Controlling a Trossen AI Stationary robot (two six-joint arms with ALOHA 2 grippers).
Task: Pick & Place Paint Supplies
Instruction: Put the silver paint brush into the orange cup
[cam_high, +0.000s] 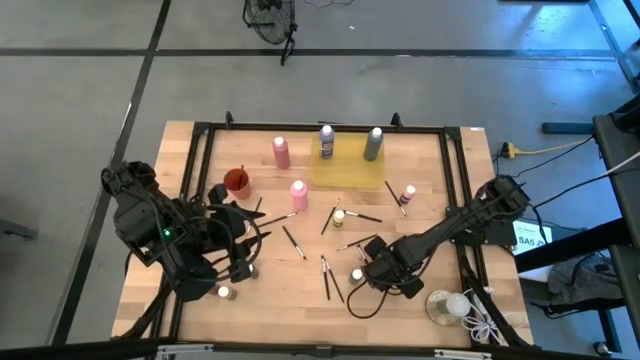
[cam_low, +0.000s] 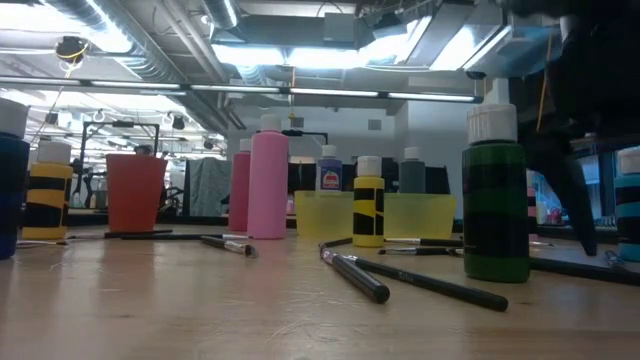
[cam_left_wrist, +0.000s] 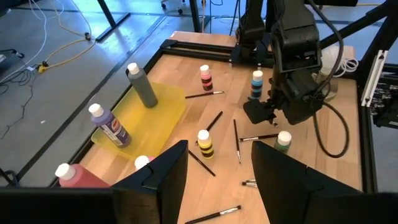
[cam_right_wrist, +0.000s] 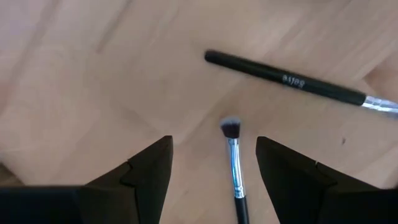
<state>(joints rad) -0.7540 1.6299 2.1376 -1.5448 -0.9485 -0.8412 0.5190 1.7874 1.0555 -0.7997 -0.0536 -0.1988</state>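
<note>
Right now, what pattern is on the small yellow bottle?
Black stripes on the small yellow bottle; clearest in the low view.

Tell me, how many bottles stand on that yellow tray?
2: a purple bottle at one corner of the yellow tray, a grey bottle near the next corner. None seems hidden.

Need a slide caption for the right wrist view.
Open right gripper poised over a paintbrush on the wooden table, second brush lying just beyond.

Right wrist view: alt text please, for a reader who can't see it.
The right gripper hangs open just above the wooden table, its two dark fingers either side of a small brush with a dark bristle tip. A second black-handled brush lies slanted beyond it.
</note>
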